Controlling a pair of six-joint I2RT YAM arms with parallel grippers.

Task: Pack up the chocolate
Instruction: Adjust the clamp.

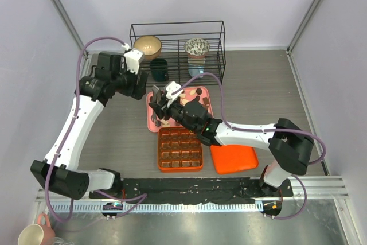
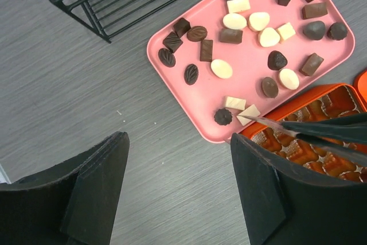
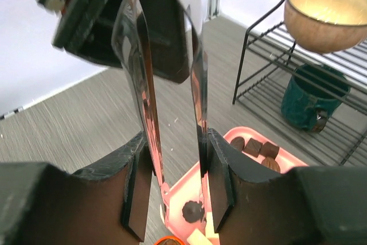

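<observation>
Many small chocolates (image 2: 234,21), dark, tan and white, lie spread on a pink tray (image 2: 246,78). My right gripper (image 3: 175,182) is shut on a pair of shiny metal tongs (image 3: 152,84). The tong tips reach down to the tray's near corner, on either side of a dark ridged chocolate (image 3: 192,210). In the left wrist view the tongs (image 2: 269,121) come in from the right, beside a white triangular piece (image 2: 248,113). My left gripper (image 2: 176,139) hangs open over bare table left of the tray. The orange gridded box (image 1: 180,148) sits just in front of the tray.
An orange lid (image 1: 233,159) lies right of the box. Behind the tray stands a black wire rack (image 1: 178,50) holding a tan bowl (image 1: 147,45), a patterned bowl (image 1: 196,47) and a teal mug (image 1: 159,70).
</observation>
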